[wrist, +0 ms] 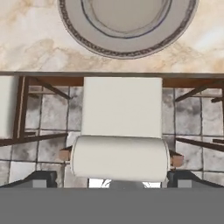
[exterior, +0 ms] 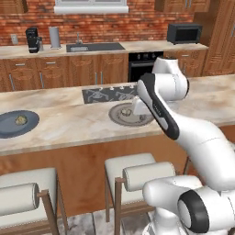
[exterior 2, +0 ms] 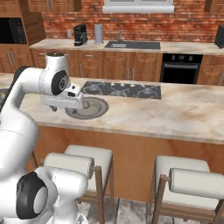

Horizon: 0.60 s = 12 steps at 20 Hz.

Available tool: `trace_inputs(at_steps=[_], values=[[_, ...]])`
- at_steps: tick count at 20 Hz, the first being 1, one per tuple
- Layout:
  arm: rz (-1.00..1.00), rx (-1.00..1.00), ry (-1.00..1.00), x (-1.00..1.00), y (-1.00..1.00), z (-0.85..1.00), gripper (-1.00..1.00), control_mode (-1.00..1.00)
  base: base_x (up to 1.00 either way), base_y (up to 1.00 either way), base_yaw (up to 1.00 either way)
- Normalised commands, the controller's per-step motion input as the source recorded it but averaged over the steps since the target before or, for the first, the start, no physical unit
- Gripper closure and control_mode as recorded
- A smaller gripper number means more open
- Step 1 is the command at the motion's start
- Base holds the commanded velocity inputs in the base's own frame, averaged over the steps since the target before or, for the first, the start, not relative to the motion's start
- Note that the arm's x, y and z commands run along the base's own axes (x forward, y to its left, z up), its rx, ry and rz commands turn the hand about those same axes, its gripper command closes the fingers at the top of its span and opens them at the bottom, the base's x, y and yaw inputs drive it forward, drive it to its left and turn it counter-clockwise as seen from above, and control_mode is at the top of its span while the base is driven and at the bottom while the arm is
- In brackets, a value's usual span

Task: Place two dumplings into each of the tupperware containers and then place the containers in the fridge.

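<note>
Marble counter (exterior: 64, 124) ran under my hand, with brick wall and wooden cabinets behind it. My gripper (wrist: 109, 186) hung above the counter's near edge, fingers (wrist: 41, 180) spread wide apart with nothing between them. Ahead of the fingers lay a round patterned plate (wrist: 127, 46); below them stood a white stool (wrist: 121, 131). One dumpling (exterior: 125, 113) sat on that plate, near my hand. Another dumpling (exterior: 20, 120) rested on a dark plate (exterior: 9, 130), well apart from my fingers.

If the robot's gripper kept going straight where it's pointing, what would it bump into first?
Probably the stool. The open gripper points down past the counter edge, and the hand view looks along it at the cushioned seat and backrest. Depth is hard to judge.
</note>
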Motion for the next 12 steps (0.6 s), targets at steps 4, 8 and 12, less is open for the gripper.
trace_inputs(at_steps=[4,8,12], values=[[0.02,0.00,0.18,1.00,0.00,0.00,-1.00,-1.00,0.00,0.00,0.00],[0.01,0.00,0.20,0.80,0.00,0.00,-1.00,-1.00,0.00,0.00,0.00],[0.00,0.00,0.13,0.69,0.00,-0.21,-1.00,-1.00,0.00,0.00,0.00]])
